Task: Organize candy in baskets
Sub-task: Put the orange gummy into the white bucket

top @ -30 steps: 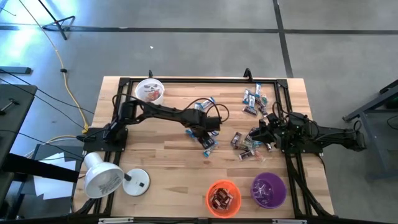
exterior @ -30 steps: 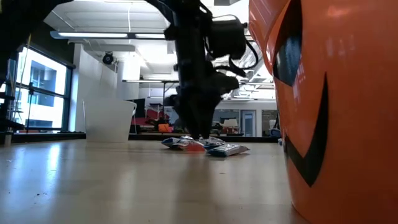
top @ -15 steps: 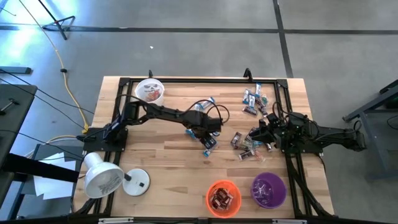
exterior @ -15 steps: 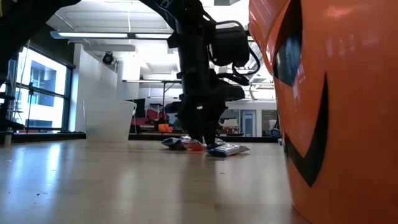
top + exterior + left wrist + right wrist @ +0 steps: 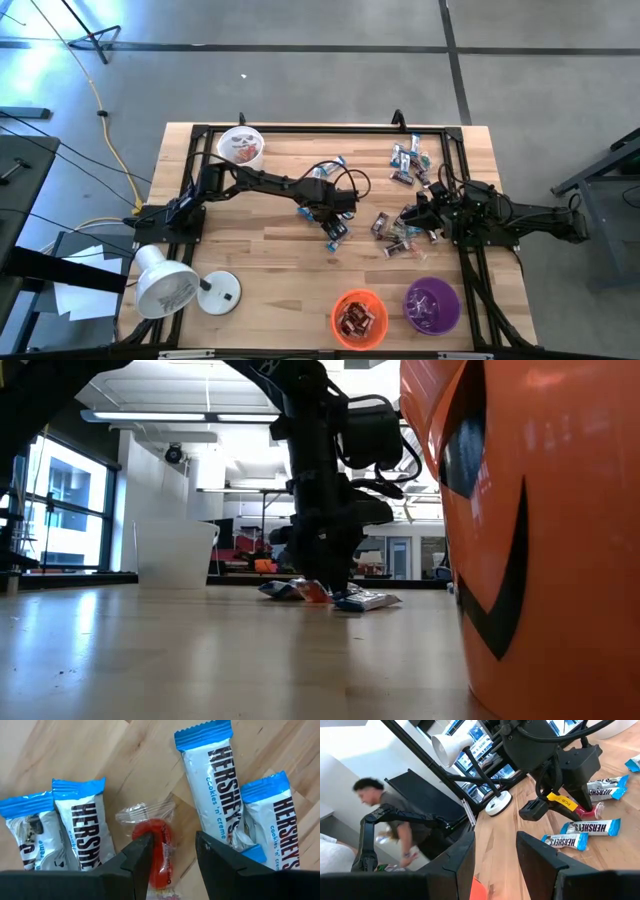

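Descent over red candy as left arm closes in at mid-table

Left gripper (image 5: 173,851) now stands with its fingers apart astride a red clear-wrapped candy (image 5: 159,855), having dropped lower over the past second until its tips reach the wood among the blue-and-white bars (image 5: 212,775); nothing is clamped yet, so the grasp looks about to begin. In the high view the left gripper (image 5: 334,228) sits at the centre of the table (image 5: 270,260), well apart from the white basket (image 5: 241,146) at the far left corner, and from the orange basket (image 5: 358,318) and purple basket (image 5: 432,305) at the near edge. Right gripper (image 5: 415,216) waits unmoved beside the scattered candy on the right, its fingers apart and empty.
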Controlling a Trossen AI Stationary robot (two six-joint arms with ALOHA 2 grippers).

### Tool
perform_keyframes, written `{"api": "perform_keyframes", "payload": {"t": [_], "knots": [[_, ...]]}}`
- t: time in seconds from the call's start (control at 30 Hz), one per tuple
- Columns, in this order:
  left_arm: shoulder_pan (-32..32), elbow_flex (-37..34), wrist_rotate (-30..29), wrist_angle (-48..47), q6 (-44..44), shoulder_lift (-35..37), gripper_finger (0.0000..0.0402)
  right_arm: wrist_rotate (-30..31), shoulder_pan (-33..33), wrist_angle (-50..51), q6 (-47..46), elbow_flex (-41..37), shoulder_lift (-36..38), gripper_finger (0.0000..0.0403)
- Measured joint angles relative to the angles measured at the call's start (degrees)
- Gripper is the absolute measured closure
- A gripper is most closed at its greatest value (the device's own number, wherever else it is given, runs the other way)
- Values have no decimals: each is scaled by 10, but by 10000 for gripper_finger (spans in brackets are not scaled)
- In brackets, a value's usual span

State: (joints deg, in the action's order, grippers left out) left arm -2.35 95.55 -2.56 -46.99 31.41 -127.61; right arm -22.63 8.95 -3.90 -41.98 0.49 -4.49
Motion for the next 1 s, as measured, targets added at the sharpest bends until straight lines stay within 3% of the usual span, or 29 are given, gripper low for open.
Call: {"api": "perform_keyframes", "payload": {"t": [0.17,0.5,1.0], "knots": [[0,0,1,1,-2,0,286,0,0,0,0,0,0,265],[0,0,2,1,14,-1,394,0,0,0,0,0,0,265],[1,-3,4,-34,14,57,401,0,0,0,0,0,0,265]]}}
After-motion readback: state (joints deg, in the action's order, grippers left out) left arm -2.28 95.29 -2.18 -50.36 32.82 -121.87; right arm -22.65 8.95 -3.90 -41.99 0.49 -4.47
